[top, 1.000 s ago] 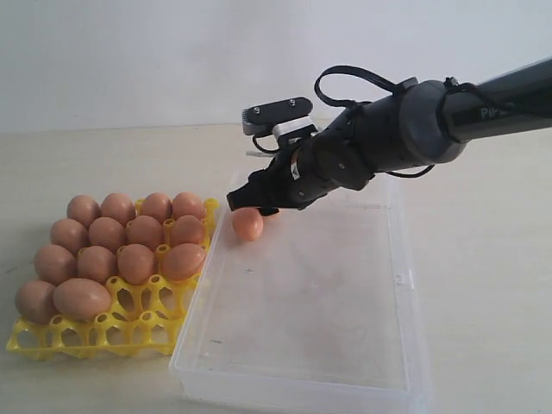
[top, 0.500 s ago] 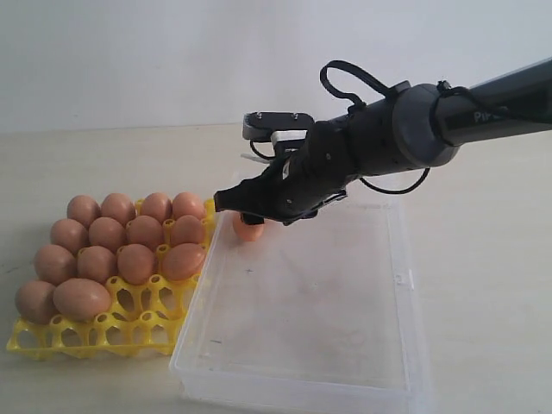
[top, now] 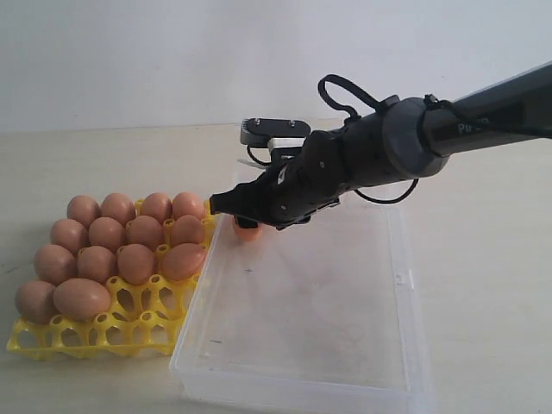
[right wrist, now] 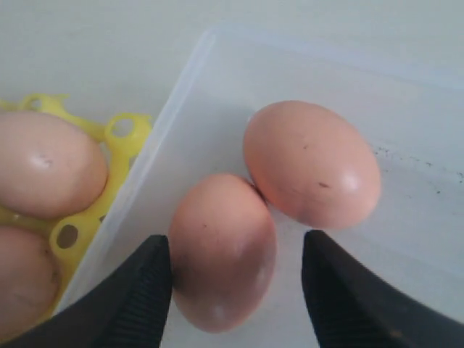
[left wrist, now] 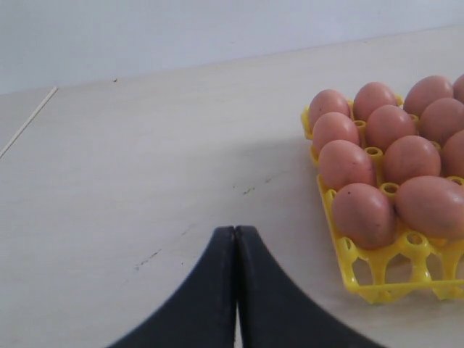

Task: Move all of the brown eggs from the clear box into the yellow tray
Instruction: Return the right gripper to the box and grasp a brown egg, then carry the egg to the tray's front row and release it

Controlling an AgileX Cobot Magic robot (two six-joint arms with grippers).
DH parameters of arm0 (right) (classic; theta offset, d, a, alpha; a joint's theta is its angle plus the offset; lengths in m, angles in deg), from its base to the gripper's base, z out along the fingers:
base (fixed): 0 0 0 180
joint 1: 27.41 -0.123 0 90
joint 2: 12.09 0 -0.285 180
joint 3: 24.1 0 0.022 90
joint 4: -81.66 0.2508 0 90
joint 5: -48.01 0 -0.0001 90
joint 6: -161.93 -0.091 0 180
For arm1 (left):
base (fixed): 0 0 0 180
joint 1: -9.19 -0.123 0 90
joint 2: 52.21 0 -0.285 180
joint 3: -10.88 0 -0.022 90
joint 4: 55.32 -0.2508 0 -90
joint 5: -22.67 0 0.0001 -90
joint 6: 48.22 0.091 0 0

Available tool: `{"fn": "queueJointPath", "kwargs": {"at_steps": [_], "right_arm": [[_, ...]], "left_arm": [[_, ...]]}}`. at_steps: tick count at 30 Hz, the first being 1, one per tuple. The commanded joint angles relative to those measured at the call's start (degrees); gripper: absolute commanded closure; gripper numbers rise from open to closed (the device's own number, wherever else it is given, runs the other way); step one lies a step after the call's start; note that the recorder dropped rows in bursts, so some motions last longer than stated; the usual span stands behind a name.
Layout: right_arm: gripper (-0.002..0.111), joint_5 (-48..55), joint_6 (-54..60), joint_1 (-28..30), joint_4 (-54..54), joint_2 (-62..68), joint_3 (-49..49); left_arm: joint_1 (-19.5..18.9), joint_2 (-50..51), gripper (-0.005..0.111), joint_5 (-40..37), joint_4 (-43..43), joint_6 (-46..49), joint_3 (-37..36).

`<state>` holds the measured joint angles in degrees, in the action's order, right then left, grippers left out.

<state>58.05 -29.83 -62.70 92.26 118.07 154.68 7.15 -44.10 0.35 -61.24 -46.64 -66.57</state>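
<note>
Left claw [left wrist: 235,230]: fingers pressed together, holding nothing, idle over bare desk [left wrist: 109,181]. The yellow tray [top: 95,347] sits just off to one side of it. Fourteen brown eggs [top: 107,234] are seated, with empty cups left along the tray's near edge.

Change over the last second: the right claw [top: 231,207] slides left and drops into the far corner of the clear box [top: 310,319]. It goes from hanging above and to the right of the eggs there to straddling one. The exterior view now shows only a sliver of egg under the claw. Its spread is unchanged, wide, and it pinches nothing yet.

Wrist view: the target egg [right wrist: 221,250] lies between the two fingers, on the box floor. One finger looks very close to it; there is a clear gap at the other. The second egg [right wrist: 312,165] lies just past the claw tips, touching the target. The box wall runs just outside one finger.

Read: approach done, close-and-lift is next. These look like the last two eggs to move. Likely risk: closing nudges the neighbour egg.
</note>
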Motion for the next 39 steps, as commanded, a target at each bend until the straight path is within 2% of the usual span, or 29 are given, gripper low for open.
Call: {"fn": "queueJointPath", "kwargs": {"at_steps": [1, 11, 19, 21, 22, 30, 33, 39], "right_arm": [[0.056, -1.0, 0.5, 0.0, 0.2, 1.8, 2.2], [0.056, 3.6, 0.5, 0.0, 0.2, 5.1, 6.9], [0.065, 4.6, 1.2, 0.0, -0.1, 5.6, 6.9], [0.086, 4.1, 2.1, 0.0, -0.2, 5.6, 6.9], [0.108, 4.1, 3.0, 0.0, -0.4, 5.5, 6.9], [0.108, 14.6, 5.3, -0.4, -11.0, -5.9, 6.1], [0.108, 21.4, 11.4, -4.3, -10.6, -9.8, 6.1], [0.108, 23.6, 20.5, -10.8, -1.1, -10.6, 6.1]], "left_arm": [[0.3, -0.3, 0.107, 0.5, 0.1, -0.3, 0.2], [0.3, -0.3, 0.107, 0.5, 0.1, -0.3, 0.2], [0.3, -0.3, 0.107, 0.5, 0.1, -0.3, 0.2], [0.3, -0.3, 0.107, 0.5, 0.1, -0.3, 0.2], [0.3, -0.3, 0.107, 0.5, 0.1, -0.3, 0.2], [0.3, -0.3, 0.107, 0.5, 0.1, -0.3, 0.2], [0.3, -0.3, 0.107, 0.5, 0.1, -0.3, 0.2], [0.3, -0.3, 0.107, 0.5, 0.1, -0.3, 0.2]]}}
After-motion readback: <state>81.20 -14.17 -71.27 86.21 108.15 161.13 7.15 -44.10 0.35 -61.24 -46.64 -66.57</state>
